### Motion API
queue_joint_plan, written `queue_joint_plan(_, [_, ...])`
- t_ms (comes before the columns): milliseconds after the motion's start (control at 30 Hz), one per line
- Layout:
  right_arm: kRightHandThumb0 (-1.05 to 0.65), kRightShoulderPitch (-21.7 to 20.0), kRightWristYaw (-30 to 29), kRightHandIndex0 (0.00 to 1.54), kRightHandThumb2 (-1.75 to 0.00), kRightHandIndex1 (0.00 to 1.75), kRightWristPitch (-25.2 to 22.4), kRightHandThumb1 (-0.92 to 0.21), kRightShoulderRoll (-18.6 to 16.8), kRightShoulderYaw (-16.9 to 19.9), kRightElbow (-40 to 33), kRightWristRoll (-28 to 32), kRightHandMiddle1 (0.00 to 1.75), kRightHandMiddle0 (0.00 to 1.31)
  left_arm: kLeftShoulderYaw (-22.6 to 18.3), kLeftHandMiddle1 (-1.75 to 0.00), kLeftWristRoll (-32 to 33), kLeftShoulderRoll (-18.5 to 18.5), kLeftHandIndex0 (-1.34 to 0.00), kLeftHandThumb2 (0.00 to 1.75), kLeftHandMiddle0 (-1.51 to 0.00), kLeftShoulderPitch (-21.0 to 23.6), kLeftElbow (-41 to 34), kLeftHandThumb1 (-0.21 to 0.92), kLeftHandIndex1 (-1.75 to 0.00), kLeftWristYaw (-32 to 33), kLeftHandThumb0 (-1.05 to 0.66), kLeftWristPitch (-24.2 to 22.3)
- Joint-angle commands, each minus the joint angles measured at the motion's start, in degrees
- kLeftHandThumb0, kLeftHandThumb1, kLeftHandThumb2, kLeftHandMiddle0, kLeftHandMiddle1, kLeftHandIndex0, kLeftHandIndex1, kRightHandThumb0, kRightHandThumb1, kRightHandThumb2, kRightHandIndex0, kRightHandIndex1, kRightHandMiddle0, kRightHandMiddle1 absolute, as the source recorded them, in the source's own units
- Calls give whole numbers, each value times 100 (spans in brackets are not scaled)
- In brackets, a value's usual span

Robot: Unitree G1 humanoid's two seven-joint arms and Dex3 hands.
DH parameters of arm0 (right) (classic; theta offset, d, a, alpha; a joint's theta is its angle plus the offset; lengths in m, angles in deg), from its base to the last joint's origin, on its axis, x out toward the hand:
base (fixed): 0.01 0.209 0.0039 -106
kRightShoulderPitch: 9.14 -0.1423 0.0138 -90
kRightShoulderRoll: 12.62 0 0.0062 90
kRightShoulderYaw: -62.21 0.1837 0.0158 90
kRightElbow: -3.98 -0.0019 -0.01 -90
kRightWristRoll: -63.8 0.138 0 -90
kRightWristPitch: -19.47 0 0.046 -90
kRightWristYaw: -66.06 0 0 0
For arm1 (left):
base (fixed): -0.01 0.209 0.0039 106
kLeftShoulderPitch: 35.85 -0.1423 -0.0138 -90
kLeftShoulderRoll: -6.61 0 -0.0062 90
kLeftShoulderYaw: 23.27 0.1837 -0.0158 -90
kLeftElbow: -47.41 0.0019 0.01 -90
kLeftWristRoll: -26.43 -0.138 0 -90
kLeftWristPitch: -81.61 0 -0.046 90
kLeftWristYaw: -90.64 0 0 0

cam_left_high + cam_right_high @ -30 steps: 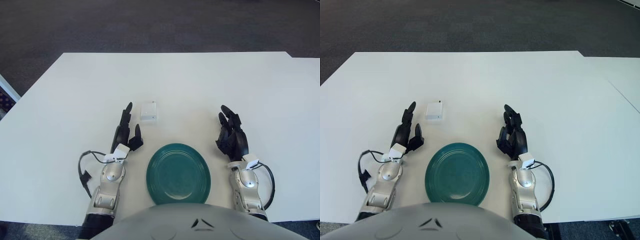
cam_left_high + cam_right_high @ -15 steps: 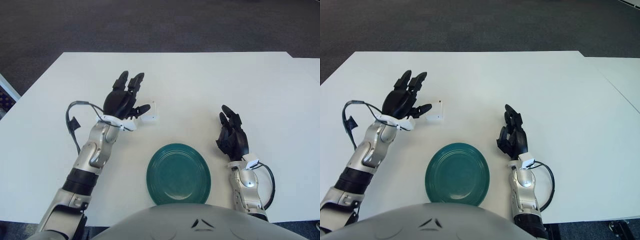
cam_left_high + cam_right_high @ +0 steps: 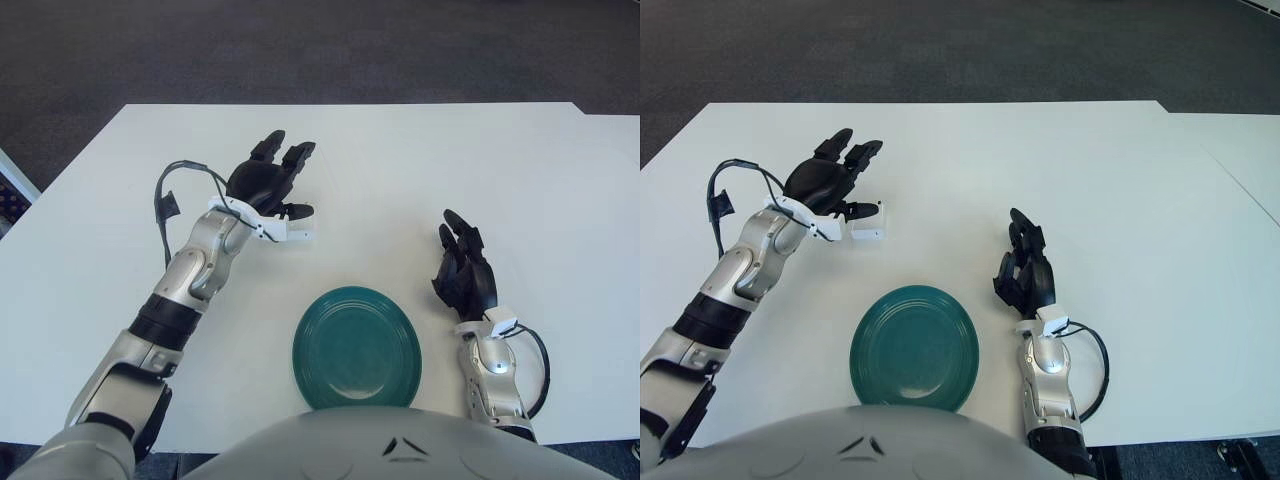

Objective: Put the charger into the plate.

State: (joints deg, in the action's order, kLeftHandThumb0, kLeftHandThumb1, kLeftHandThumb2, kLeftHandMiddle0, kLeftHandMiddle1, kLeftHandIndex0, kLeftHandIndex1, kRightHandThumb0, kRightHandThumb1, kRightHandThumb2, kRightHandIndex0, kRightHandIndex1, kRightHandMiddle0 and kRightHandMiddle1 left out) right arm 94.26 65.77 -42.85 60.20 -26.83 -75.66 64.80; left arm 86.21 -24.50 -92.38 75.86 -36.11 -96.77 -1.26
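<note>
Beyond the green plate, on the white table, lies the small white charger, a clear gap away from the plate's far-left rim. Left hand hovers over it, fingers spread, holding nothing. Good practice: lower squarely, thumb and fingers on opposite faces, close firmly, then lift. Right hand rests idle beside the plate.

No writing can be read anywhere here. The white charger shows no legible label or brand. The green plate carries no mark either.
</note>
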Motion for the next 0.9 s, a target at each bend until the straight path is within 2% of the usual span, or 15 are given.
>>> queue_joint_plan(0, [-84, 561, -58, 21, -95, 0, -233, -92, -65, -77, 759, -173, 52, 0, 92, 0, 70, -42, 0, 41, 0, 168, 123, 92, -51, -45, -105, 98])
queue_joint_plan(433, [-84, 593, -37, 20, -95, 0, -197, -92, -43, -126, 772, -154, 51, 0, 469, 0, 132, 76, 0, 40, 0, 505, 672, 92, -59, -311, -105, 137])
queue_joint_plan(633, [-83, 606, -84, 20, -95, 0, -176, -92, -72, -136, 780, -172, 51, 0, 651, 0, 155, 120, 0, 46, 0, 680, 1280, 92, -61, -164, -105, 382])
queue_joint_plan(867, [-83, 616, -133, 21, -95, 1, -130, -92, -82, -136, 813, -182, 54, 0, 744, 0, 143, 87, 0, 50, 0, 721, 1663, 92, -66, -45, -105, 607])
